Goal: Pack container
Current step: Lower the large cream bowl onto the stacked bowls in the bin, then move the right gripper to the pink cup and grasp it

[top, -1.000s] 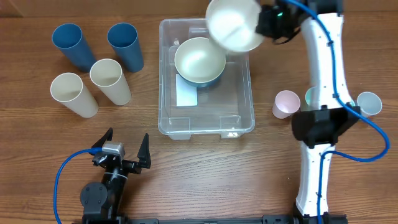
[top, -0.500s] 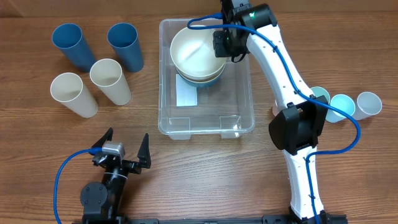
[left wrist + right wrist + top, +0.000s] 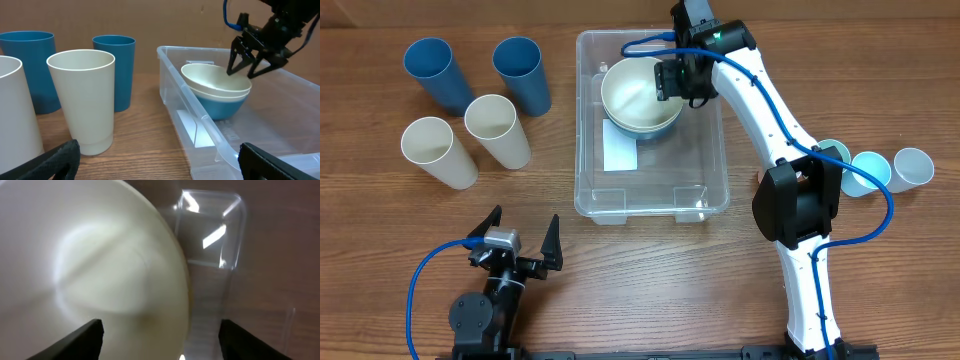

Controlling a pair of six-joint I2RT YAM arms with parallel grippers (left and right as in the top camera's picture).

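The clear container (image 3: 650, 212) stands mid-table with a white label (image 3: 619, 150) on its bottom. In its far half a cream bowl (image 3: 632, 92) rests nested on a blue bowl (image 3: 658, 128). My right gripper (image 3: 672, 80) hovers open just over the cream bowl's right rim, gripping nothing. The right wrist view shows the cream bowl (image 3: 90, 265) below my right gripper (image 3: 160, 335), one finger over it and one outside its rim, with the container's corner (image 3: 210, 230) beyond. My left gripper (image 3: 520, 232) stands open and empty near the front left.
Two blue cups (image 3: 430, 70) (image 3: 520, 70) and two cream cups (image 3: 435, 150) (image 3: 498, 130) stand left of the container. Small pale cups (image 3: 913, 167) sit at the right, partly behind the right arm (image 3: 800, 200).
The right arm swung left and lowered the cream bowl into the bowl in the container. Its jaws then opened and let the bowl go. The left arm has not moved.
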